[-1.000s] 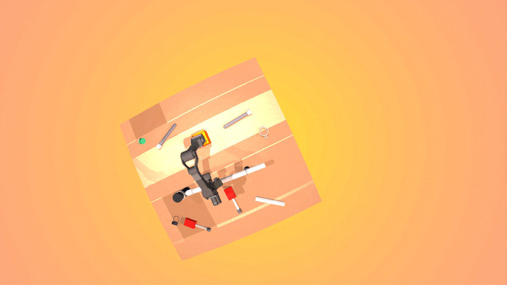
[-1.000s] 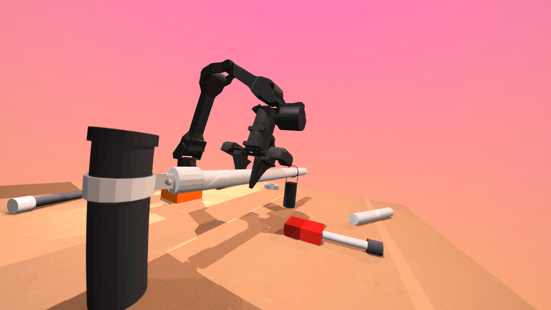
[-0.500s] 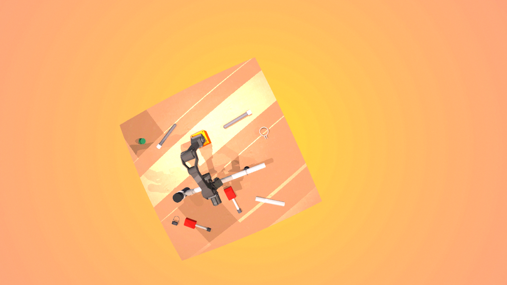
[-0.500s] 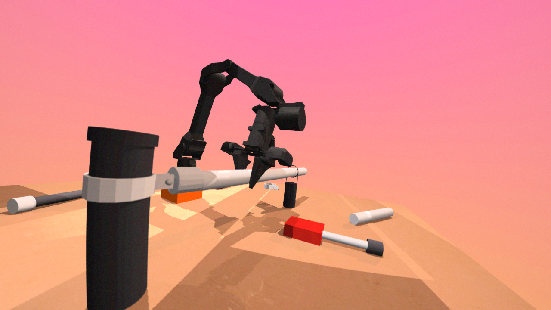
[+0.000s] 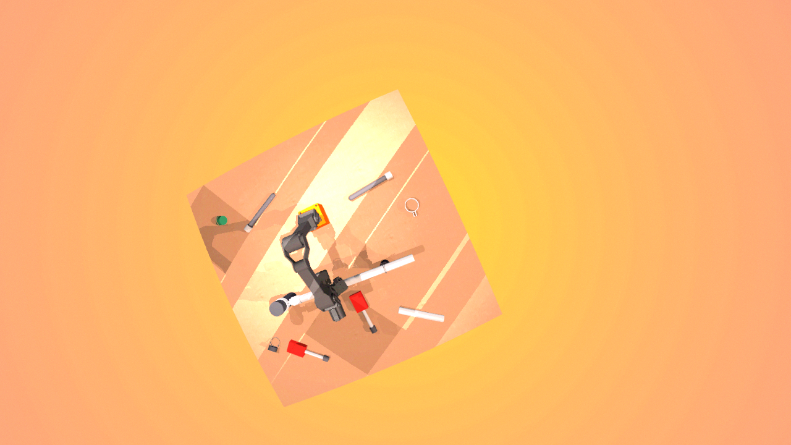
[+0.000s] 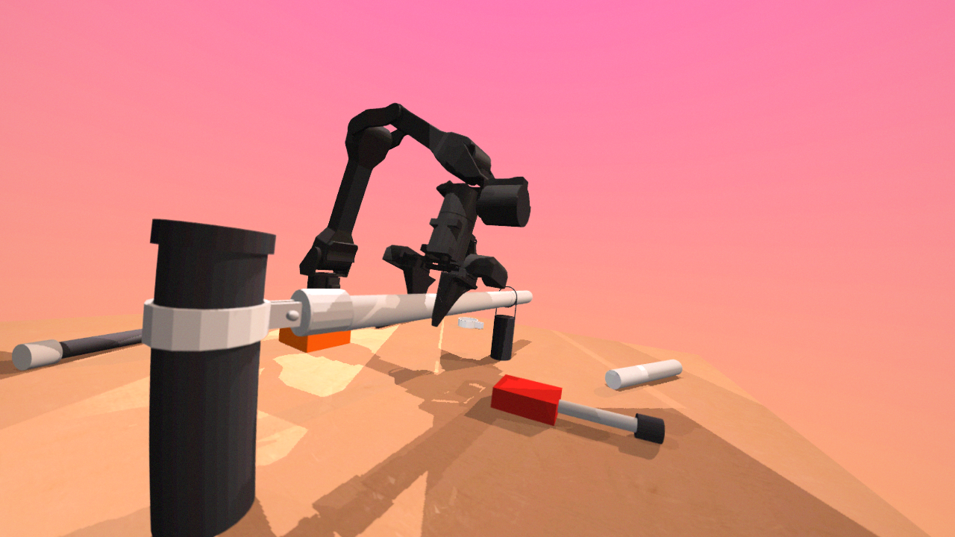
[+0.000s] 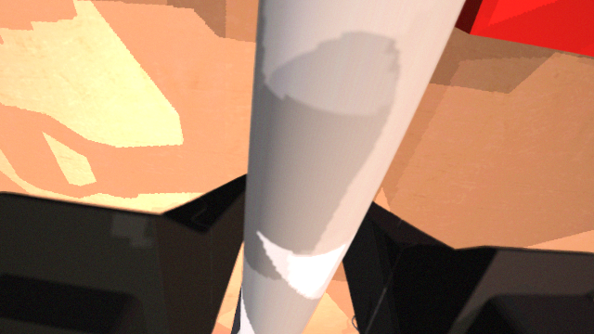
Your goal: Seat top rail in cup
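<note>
The white top rail [image 5: 399,262] [image 6: 390,309] [image 7: 325,139] runs roughly level through the loop cap's ring above the small black post [image 6: 502,337]. Its near end is inside the pale rail-end cup [image 6: 324,312], with no gap showing at the mouth; its depth inside is hidden. The cup hangs on the brace band [image 6: 204,326], which wraps the big black post [image 6: 200,427] a little below the post cap [image 5: 277,307] [image 6: 212,235]. My gripper [image 6: 428,306] [image 7: 295,189] is shut on the rail, between the cup and the loop cap, one finger on each side.
A red block [image 5: 358,301] [image 6: 526,400] [image 7: 534,23] with a rod lies beside the rail, below my gripper. Another red block [image 5: 296,348] lies near the post. A short white tube [image 5: 421,314] [image 6: 644,374], a loose band [image 6: 467,322] and grey rods [image 5: 259,212] [image 5: 369,188] lie farther off.
</note>
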Robot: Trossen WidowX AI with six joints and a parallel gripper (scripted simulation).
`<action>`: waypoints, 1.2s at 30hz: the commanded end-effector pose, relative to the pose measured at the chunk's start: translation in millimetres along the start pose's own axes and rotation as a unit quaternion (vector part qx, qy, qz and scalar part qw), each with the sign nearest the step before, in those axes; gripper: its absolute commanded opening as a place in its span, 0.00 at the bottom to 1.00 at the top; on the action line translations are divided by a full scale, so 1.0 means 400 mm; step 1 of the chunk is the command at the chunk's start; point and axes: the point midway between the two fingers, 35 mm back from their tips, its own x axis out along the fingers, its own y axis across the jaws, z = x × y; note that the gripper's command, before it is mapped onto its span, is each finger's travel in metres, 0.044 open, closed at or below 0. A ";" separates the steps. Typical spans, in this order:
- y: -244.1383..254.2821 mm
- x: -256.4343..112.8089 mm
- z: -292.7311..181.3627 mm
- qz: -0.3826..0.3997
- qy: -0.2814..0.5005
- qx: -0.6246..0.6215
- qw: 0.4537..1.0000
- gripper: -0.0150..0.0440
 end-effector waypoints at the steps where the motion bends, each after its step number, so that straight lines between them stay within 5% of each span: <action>1: 0.002 -0.004 -0.012 0.000 0.006 0.001 1.000 0.25; 36: 0.000 0.000 -0.003 0.000 -0.004 -0.001 1.000 0.25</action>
